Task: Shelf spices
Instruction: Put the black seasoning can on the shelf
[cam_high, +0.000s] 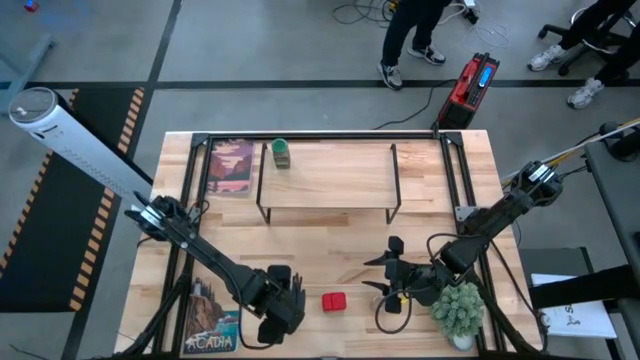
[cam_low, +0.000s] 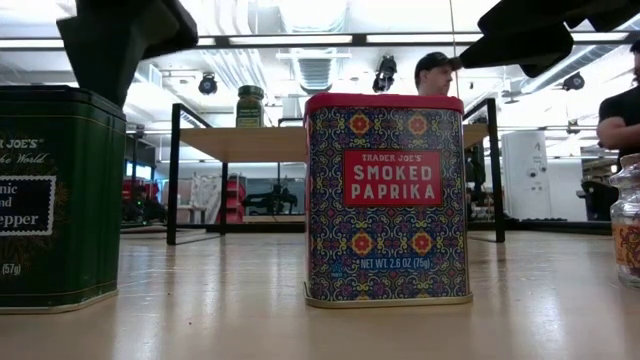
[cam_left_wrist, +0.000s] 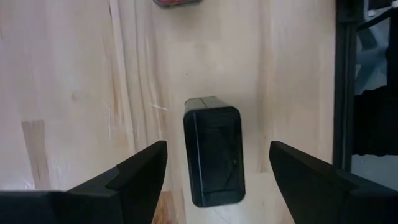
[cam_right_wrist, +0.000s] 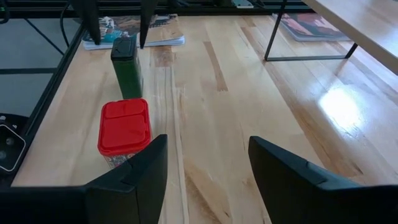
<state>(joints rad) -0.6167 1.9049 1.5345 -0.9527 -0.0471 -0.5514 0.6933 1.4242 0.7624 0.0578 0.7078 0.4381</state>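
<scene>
L gripper (cam_left_wrist: 217, 165) over olive tin (cam_left_wrist: 214, 155), jaws open, clear both sides.
R gripper (cam_right_wrist: 208, 165) jaws apart, empty; red tin (cam_right_wrist: 124, 127) near table front edge.

We read the red tin (cam_low: 388, 198) front and centre: "TRADER JOE'S", then "SMOKED PAPRIKA" on its red label, and "NET WT. 2.6 OZ (75g)" along the bottom. Left of the red tin, the dark green tin (cam_low: 58, 195) gives us only fragments: "ER JOE'S", "he World", "pepper" and "(57g)", the rest cut off. From above, the picture book (cam_high: 212, 322) left of the red tin shows "ACADIA" on its cover. The jar labels we cannot make out.
</scene>
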